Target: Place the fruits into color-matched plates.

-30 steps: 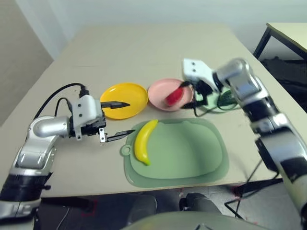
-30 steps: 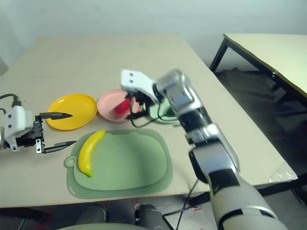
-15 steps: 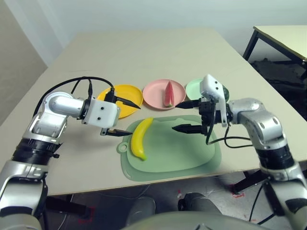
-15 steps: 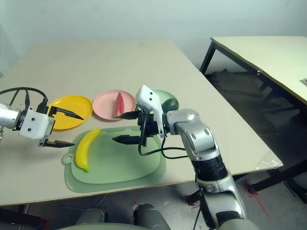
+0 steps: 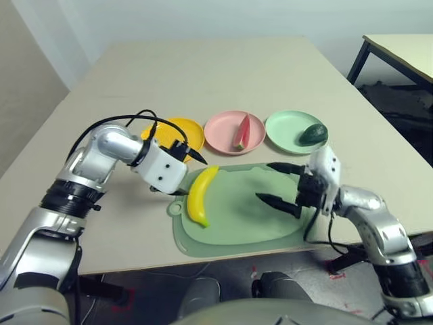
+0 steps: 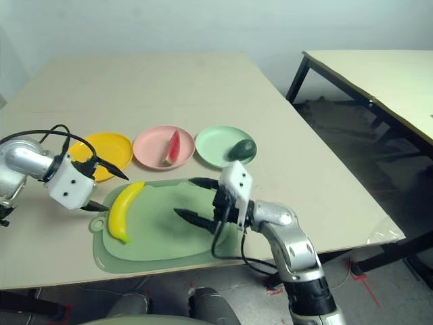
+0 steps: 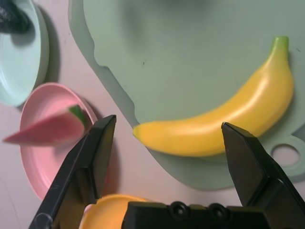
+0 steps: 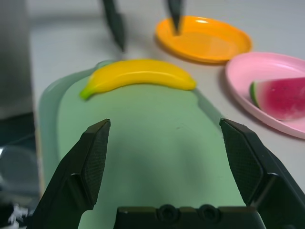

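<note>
So the banana [image 5: 200,196] is lying on the left part of the green cutting mat [image 5: 257,233] on the worktop [image 5: 203,81]; the left end effector [image 7: 169,124] is right by it with its fingers wide apart and nothing between them, and the right end effector [image 8: 166,124] is wide apart and empty too, over the mat. My worry is the curve; if the left one closes off-centre, the banana could roll or swing out, and a low approach might shove it along the mat; both arms converging could bump as well, and a sloppy release might leave it hanging off the yellow plate [image 6: 116,145]. Looks-wise it's smooth bright yellow, slightly glossy, with a greenish stem end; the watermelon wedge [image 5: 242,133] is already on pink [image 5: 218,139], the avocado [image 5: 314,134] on mint [image 5: 284,125].
</note>
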`<action>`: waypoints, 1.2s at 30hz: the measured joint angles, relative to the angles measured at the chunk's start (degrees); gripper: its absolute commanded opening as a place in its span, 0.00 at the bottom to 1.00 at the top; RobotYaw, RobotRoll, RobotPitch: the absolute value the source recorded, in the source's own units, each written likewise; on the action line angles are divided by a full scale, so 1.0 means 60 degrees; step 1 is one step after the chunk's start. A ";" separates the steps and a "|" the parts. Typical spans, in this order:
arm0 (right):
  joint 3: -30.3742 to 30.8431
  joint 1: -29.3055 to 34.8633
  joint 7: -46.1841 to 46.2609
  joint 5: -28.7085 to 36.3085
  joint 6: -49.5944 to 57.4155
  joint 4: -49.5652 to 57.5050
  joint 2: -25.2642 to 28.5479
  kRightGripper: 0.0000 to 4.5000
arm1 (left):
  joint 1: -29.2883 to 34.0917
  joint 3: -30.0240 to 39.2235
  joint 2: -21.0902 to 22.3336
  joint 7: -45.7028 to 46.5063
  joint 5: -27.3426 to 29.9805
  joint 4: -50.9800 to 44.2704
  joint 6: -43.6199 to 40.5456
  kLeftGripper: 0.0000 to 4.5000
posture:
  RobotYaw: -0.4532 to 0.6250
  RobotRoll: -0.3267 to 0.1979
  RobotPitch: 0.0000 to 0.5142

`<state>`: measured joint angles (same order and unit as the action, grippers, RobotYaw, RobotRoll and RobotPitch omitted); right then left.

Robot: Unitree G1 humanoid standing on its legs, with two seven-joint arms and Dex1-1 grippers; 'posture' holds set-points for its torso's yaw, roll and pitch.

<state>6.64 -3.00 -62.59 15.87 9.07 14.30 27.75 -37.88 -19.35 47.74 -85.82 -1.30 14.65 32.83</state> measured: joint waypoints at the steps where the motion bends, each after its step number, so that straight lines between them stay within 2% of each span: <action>1: 0.0101 0.0062 -0.0180 -0.0005 -0.0229 -0.0065 0.0177 1.00 | -0.0030 -0.0099 -0.0068 -0.0073 0.0011 -0.0002 -0.0003 1.00 | 0.46 0.62 0.00; 4: 0.0264 0.0163 -0.0523 -0.0017 -0.0617 -0.0333 0.0500 1.00 | -0.0034 -0.0453 -0.0242 -0.0397 0.0105 -0.0097 -0.0036 1.00 | 0.46 0.62 0.01; 10: 0.0282 0.0098 -0.0590 0.0127 -0.0711 -0.0392 0.0620 1.00 | -0.0372 -0.1181 -0.0091 -0.1004 0.0141 -0.0083 0.0143 1.00 | 0.46 0.62 0.01; 14: 0.0331 0.0102 -0.0679 0.0246 -0.0714 -0.0390 0.0657 1.00 | -0.1120 -0.1604 0.0226 -0.1010 0.0182 0.0382 0.0708 1.00 | 0.46 0.62 0.01; 18: 0.0535 0.0077 -0.0775 0.0262 -0.0731 -0.0415 0.0675 1.00 | -0.2593 -0.2120 0.0320 -0.1011 0.0236 0.1419 0.1550 1.00 | 0.45 0.62 0.01; 20: 0.0553 0.0021 -0.0777 0.0290 -0.0731 -0.0502 0.0674 1.00 | -0.2858 -0.2380 0.0357 -0.1011 0.0323 0.1656 0.1920 1.00 | 0.45 0.62 0.01; 25: 0.0553 -0.0177 -0.0691 0.0326 -0.0729 -0.0628 0.0661 1.00 | -0.2582 -0.3324 0.0147 -0.1016 0.0323 0.1961 0.2649 1.00 | 0.44 0.62 0.02; 36: 0.0558 -0.0095 -0.0355 0.0382 -0.0537 -0.0541 0.0662 1.00 | -0.2445 -0.3417 -0.0501 -0.1023 0.0054 0.2843 0.3075 1.00 | 0.41 0.62 0.03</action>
<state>9.99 -3.57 -64.73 18.16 5.84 11.06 31.73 -52.56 -39.85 44.73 -91.95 -0.98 31.71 51.27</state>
